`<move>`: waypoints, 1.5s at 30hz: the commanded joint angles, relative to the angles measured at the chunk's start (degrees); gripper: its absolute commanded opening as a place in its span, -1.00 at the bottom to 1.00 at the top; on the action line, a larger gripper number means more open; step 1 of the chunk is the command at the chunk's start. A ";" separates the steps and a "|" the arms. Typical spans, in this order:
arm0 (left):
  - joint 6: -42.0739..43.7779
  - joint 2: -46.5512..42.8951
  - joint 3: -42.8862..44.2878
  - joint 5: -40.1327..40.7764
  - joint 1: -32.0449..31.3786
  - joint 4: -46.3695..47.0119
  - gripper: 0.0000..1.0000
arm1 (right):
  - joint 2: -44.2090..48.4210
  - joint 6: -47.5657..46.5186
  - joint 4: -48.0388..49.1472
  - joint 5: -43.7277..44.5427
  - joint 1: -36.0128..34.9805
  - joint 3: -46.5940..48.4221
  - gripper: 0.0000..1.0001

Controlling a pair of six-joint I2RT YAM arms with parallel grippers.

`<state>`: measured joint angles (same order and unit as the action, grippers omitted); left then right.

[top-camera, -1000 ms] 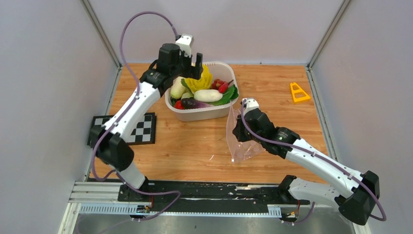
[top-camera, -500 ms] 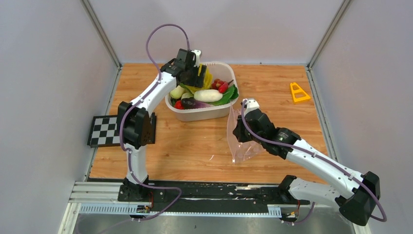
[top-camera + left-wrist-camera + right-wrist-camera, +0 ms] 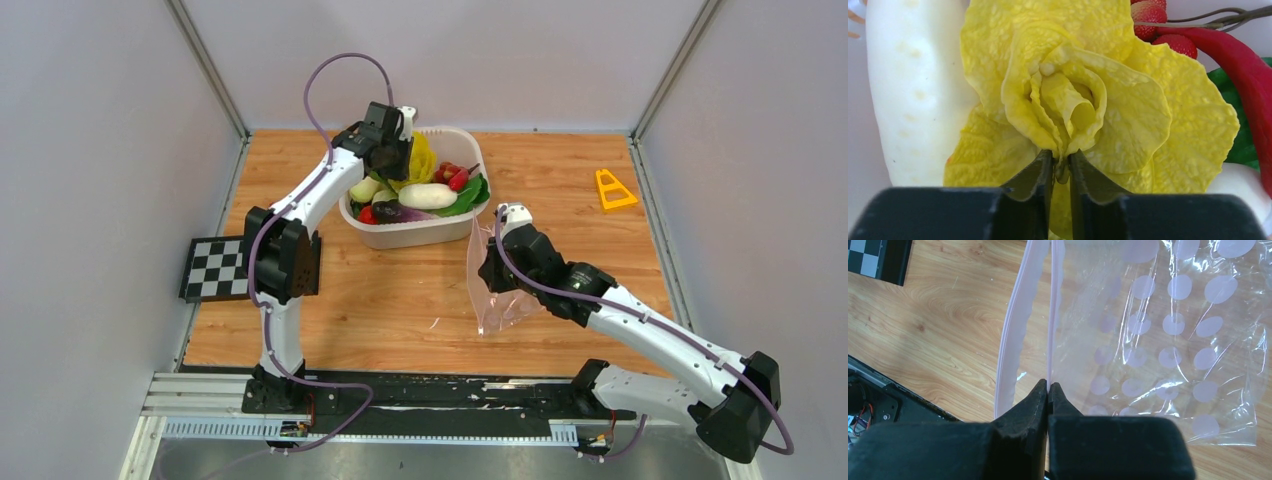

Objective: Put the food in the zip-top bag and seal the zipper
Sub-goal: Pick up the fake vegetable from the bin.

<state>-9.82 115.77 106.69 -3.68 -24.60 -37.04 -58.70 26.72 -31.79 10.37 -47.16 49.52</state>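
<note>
The left gripper (image 3: 1061,167) is pinching a leaf of the yellow cabbage (image 3: 1128,115), lying among the food (image 3: 428,195) in the white tub (image 3: 415,237) at far centre. The right gripper (image 3: 1048,390) is clamping one zipper (image 3: 1052,315) lip of the gaping zip-top bag (image 3: 1168,355), near-right of the tub.

Crinkled matt plastic leaves on yellow cabbage (image 3: 1128,115); smooth, faintly dimpled plastic on white radish (image 3: 913,90); glossy red chili (image 3: 1243,65). Clear, shiny, creased film of zip-top bag (image 3: 1168,340); matt pink zipper (image 3: 1018,315). Scuffed wood-grain table (image 3: 948,315). Smooth white plastic tub (image 3: 410,235).
</note>
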 commanded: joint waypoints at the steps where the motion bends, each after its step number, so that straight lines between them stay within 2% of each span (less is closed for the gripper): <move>1: 0.59 0.54 1.56 -1.47 0.25 -0.60 -0.73 | 1.64 0.65 2.95 0.00 0.14 0.11 -1.00; 3: 0.64 -0.21 1.50 -2.22 0.25 -0.19 -0.99 | 2.00 0.82 2.88 0.04 0.14 0.22 -1.00; 12: 0.15 -12.78 -4.07 -8.69 0.28 9.47 -1.00 | 3.20 -0.16 -0.97 6.27 0.18 1.55 -1.00; 25: -0.17 -27.86 -12.53 0.29 0.25 16.85 -1.00 | 4.11 1.51 -0.31 7.27 0.19 -0.17 -1.00; 30: -1.74 -34.37 -16.13 0.41 0.25 19.37 -1.00 | 1.59 0.52 -0.27 7.00 0.20 1.48 -1.00; 34: -5.95 -43.02 -21.05 -7.63 0.25 21.61 -1.00 | -1.33 -1.02 -0.25 6.19 0.14 3.79 -1.00; 39: -14.37 -54.05 -31.90 -18.45 0.19 28.01 -1.00 | -2.46 -1.26 1.71 5.32 0.30 4.69 -1.00; 42: -18.31 -60.46 -37.53 -20.56 0.17 30.58 -1.00 | -2.98 -0.69 3.33 3.73 0.58 4.49 -1.00; 45: -25.71 -65.14 -44.91 -25.88 0.17 38.15 -1.00 | -2.85 0.43 5.23 2.39 0.81 3.70 -1.00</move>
<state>-25.41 53.95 67.70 -21.52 -24.38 -10.57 -61.54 26.28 -31.53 14.72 -46.87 51.51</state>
